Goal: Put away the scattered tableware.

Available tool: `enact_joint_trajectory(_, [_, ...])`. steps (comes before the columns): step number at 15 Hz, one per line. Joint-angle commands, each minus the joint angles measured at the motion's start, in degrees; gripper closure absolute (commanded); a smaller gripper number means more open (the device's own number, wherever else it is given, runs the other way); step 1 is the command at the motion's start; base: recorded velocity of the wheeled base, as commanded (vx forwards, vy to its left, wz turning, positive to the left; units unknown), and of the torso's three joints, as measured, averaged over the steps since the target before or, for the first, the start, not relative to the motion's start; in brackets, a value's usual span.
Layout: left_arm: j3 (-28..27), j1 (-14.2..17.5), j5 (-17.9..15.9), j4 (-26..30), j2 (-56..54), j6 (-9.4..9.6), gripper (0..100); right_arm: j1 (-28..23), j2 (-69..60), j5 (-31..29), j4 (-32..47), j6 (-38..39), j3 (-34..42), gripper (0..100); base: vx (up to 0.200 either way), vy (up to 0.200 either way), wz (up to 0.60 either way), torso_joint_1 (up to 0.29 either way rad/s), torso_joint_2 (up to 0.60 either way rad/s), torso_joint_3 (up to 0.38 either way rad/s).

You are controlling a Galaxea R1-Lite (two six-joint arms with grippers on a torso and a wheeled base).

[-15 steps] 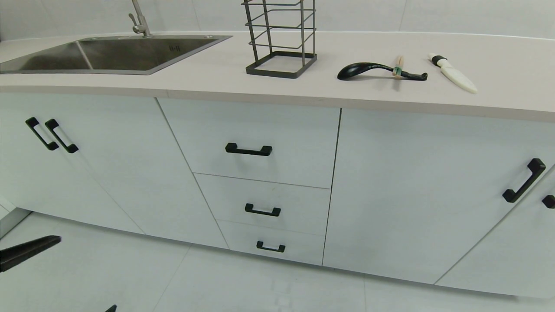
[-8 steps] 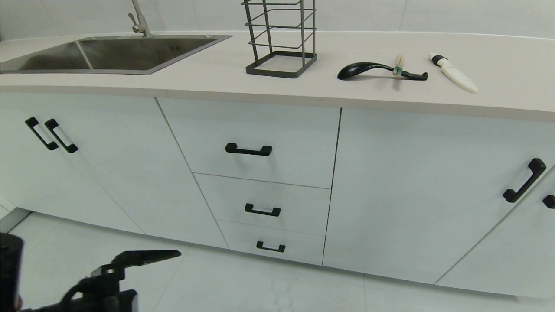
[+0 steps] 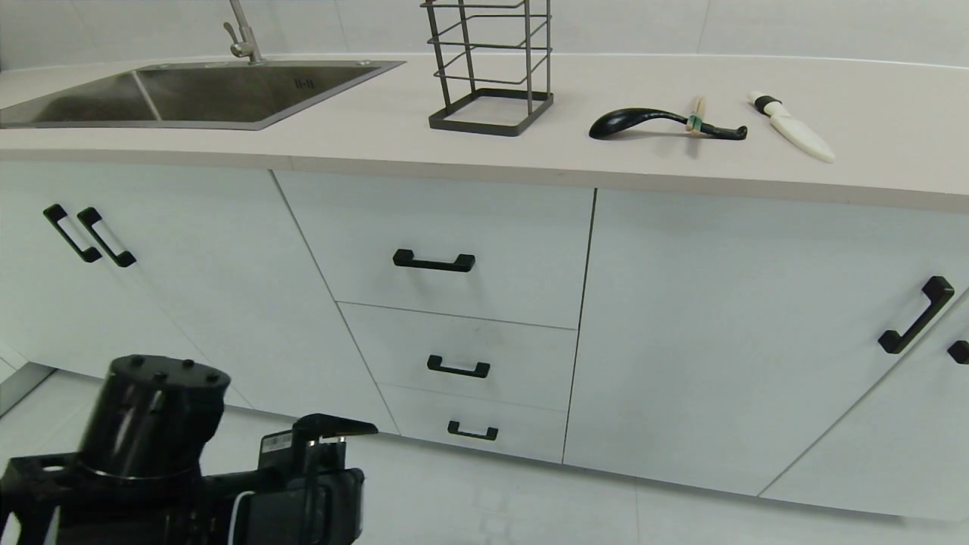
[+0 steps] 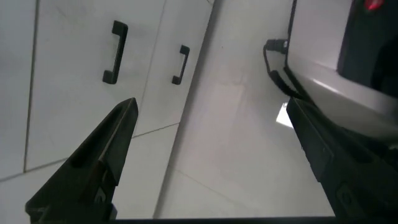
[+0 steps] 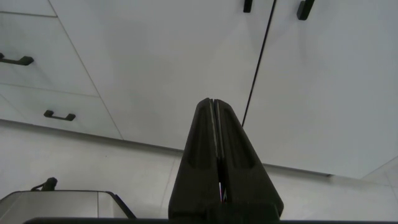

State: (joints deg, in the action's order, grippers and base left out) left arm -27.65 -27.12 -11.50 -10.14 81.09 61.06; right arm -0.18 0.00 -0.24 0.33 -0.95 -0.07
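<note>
Head view: a glossy black spoon, a thin wooden stick lying across its handle, and a white knife lie on the countertop, upper right, right of the wire rack. The left gripper is lower left, well apart from them.
Left wrist view: fingers spread wide, empty.
Right wrist view: right gripper fingers pressed together, holding nothing.

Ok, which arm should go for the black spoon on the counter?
Left, probably: the left gripper is open, the right gripper shut and low before the cabinet doors. But the black spoon lies on the right of the rack, so it is a cross reach.
</note>
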Motion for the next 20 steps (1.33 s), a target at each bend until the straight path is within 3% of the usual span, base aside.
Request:
enact_joint_trajectory(1, [-3.64,0.05,0.51,-1.63,10.31,4.94,0,0.01,0.09,-0.02,0.02,-0.02,-0.01,100,0.000,0.000,0.00,0.000,0.00,0.000])
enact_joint_trajectory(6, [-8.91,0.76,0.51,-1.72,18.49,6.61,0,0.01,0.09,-0.02,0.02,-0.02,-0.01,100,0.000,0.000,0.00,0.000,0.00,0.000])
enact_joint_trajectory(11, [-15.59,5.42,0.69,-1.81,25.43,11.18,0,0.01,0.09,-0.02,0.02,-0.02,0.07,100,0.000,0.000,0.00,0.000,0.00,0.000])
enact_joint_trajectory(16, [-24.12,5.24,2.88,-1.99,32.11,11.36,0,0.01,0.09,-0.02,0.02,-0.02,0.07,100,0.000,0.000,0.00,0.000,0.00,0.000])
enact_joint_trajectory(20, [-25.09,5.15,3.67,-8.67,37.03,10.92,0,0.01,0.09,-0.02,0.02,-0.02,-0.01,100,0.000,0.000,0.00,0.000,0.00,0.000])
